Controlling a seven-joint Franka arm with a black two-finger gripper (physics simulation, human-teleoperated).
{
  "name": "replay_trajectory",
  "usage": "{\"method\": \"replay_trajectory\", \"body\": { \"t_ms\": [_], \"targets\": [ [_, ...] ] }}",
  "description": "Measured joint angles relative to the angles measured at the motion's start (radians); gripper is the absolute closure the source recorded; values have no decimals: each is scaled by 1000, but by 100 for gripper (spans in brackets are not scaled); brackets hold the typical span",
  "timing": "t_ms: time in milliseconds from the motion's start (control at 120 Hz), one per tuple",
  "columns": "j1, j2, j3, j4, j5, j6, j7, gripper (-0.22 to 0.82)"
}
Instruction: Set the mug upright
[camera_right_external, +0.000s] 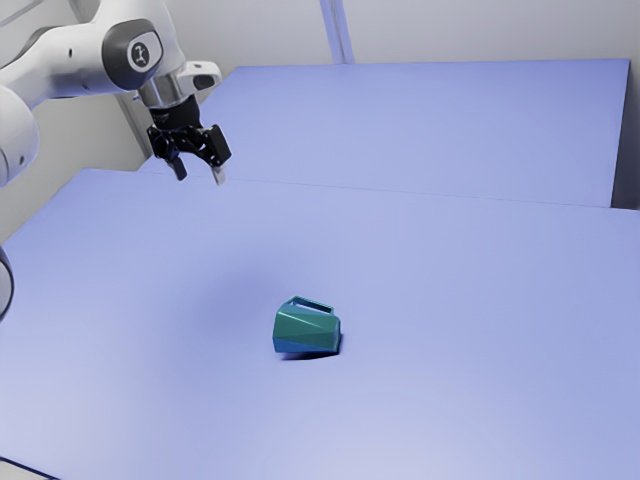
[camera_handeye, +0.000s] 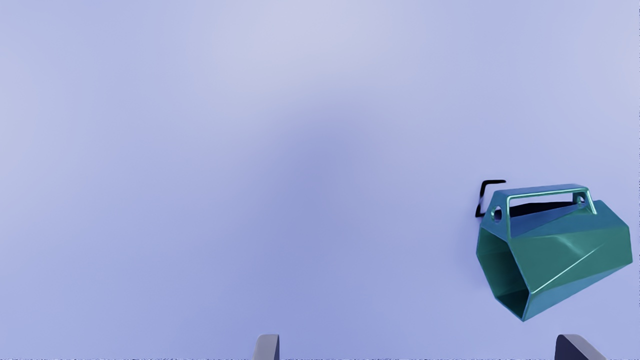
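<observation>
Exterior view: tool (camera_right_external: 200, 177) seemingly above table (camera_right_external: 450, 300); wrist view: tipped mug (camera_handeye: 565, 255)'s mouth.

arm (camera_right_external: 75, 68): cut off, exterior view's left edge | mug (camera_right_external: 308, 330) underside: hidden

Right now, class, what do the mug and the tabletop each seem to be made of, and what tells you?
The mug looks like metal with a glossy blue-green finish: bright streaks run along its thin handle and faceted side. Glazed ceramic or hard plastic is possible.
The tabletop could be laminate or painted board, smooth and fairly matte: light spreads over it softly, without grain.
</observation>
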Motion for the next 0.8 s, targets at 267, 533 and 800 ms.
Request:
{"method": "replay_trajectory", "body": {
  "t_ms": [267,533,800],
  "targets": [
    [-1,-6,0,-8,-5,-10,0,0],
    [39,-175,7,-327,-282,20,5,0],
    [84,-256,10,-660,-576,238,80,0]
  ]
}}
